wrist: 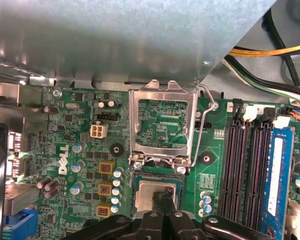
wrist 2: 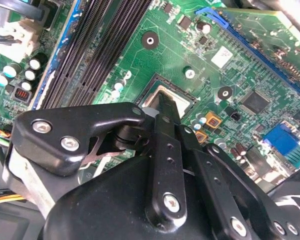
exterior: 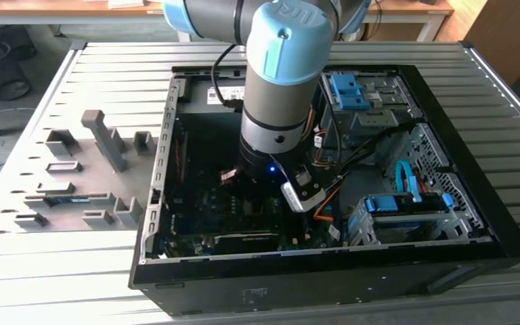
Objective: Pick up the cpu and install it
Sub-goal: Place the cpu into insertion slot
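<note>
Exterior view, centre frame: the arm (exterior: 283,101) reaches into the open computer case (exterior: 500,230).

Second wrist view: the tool (wrist 2: 162,102), fingers closed together and empty, is directly above the cpu (wrist 2: 182,101), which lies flat in the socket (wrist 2: 152,82).

First wrist view: the tool (wrist: 163,200) tip is over the centre of the cpu (wrist: 149,192). The load plate (wrist: 162,125) is raised beyond it.

Slatted metal table (exterior: 52,277); on it, open black computer case (exterior: 287,298), grey fixture plate (exterior: 97,179)

Shiny metal cpu (wrist: 146,192), matt gripper (wrist: 162,199)
</note>
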Robot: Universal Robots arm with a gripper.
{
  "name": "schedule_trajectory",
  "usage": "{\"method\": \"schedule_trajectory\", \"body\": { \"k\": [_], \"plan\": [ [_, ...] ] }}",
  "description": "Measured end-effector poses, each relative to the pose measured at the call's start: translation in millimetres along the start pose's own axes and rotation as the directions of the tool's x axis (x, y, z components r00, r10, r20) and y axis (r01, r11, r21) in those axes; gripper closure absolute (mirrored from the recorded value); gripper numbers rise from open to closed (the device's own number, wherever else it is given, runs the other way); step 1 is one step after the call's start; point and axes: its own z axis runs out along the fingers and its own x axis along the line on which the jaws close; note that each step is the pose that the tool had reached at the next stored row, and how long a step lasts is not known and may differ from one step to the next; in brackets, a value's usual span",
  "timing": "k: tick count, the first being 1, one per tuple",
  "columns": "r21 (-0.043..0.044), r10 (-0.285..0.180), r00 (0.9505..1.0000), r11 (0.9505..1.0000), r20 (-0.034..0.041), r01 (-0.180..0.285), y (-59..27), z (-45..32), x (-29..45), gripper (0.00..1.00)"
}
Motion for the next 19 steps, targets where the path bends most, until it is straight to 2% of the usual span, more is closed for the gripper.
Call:
{"method": "schedule_trajectory", "body": {
  "k": [2,4,6,12,14,17,19],
  "plan": [
    [-0.0048,-0.001,1.0,1.0,0.0005,0.001,-0.1,-0.8,0.0,0.9],
    [-0.0149,-0.001,1.0,0.9999,0.0023,0.001,0.3,-3.6,0.0,0.9],
    [-0.0177,-0.002,1.0,0.9998,0.0013,0.002,-0.1,-10.5,0.7,0.9],
    [-0.0374,-0.003,1.0,0.9993,0.001,0.003,-0.6,-22.7,-1.5,0.9],
    [-0.0425,-0.004,1.0,0.9991,-0.0053,0.004,-0.8,-23.9,-6.2,0.9],
    [-0.0464,-0.004,0.9998,0.9989,-0.0214,0.004,-1.5,-24.9,-14.6,0.9],
    [-0.0492,-0.005,0.9997,0.9988,-0.0238,0.004,-1.6,-28.1,-15.5,0.9]
  ]
}}
